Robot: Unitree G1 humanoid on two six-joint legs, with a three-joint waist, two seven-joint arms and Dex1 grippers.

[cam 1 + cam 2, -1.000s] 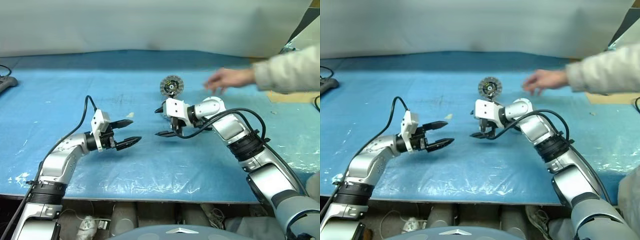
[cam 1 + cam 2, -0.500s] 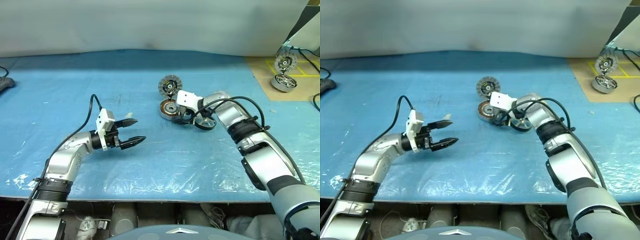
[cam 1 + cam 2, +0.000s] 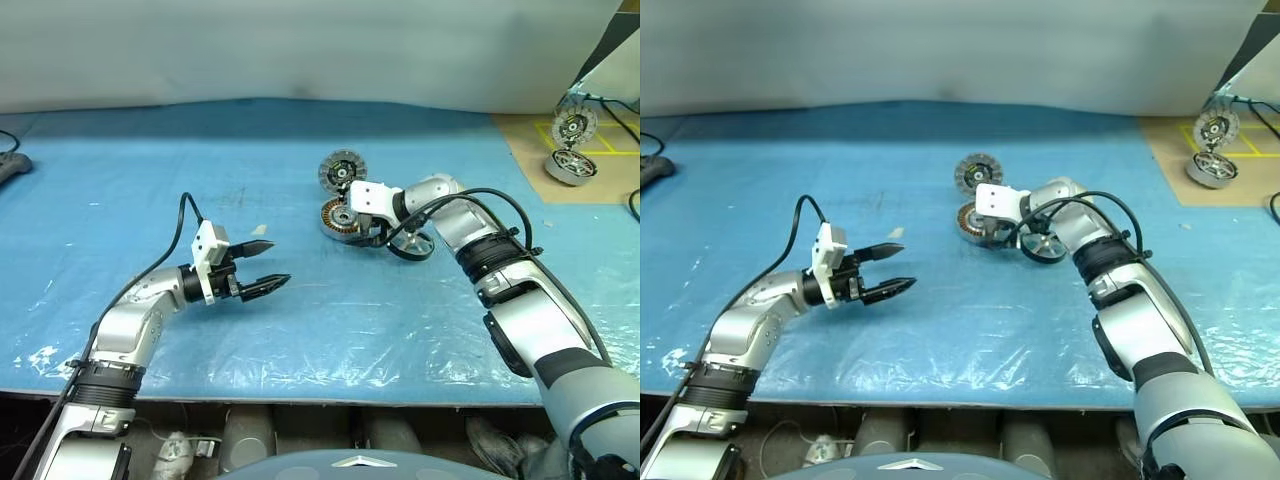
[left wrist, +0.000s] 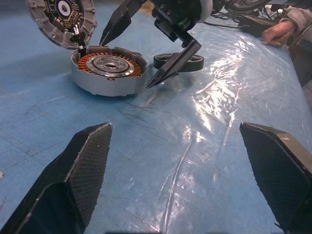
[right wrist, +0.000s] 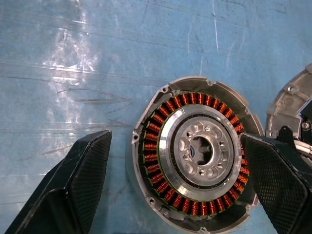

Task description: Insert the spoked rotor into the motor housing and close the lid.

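Copper windings ring the pale hub of the motor housing (image 5: 195, 153), which lies open and empty on the blue sheet, so nothing of the task looks done yet. The spoked rotor (image 3: 411, 245) rests on the sheet just beside the housing, on the side toward the robot's right, not yet inserted. The lid (image 3: 342, 171) stands tilted at the housing's far edge, ribbed face showing, seemingly touching it, not yet closed.

Over the housing hangs the right gripper (image 4: 148, 51), fingers spread wide and holding nothing. The left gripper (image 3: 262, 267) hovers well apart from the housing toward the robot's left, also wide and empty.

Plastic film (image 3: 330, 330), wrinkled and glossy, covers the blue table (image 3: 120, 180). Far from the housing, at the table's right corner, a spare unit (image 3: 570, 150) sits on brown card. A pale curtain (image 3: 300, 50) hangs behind.
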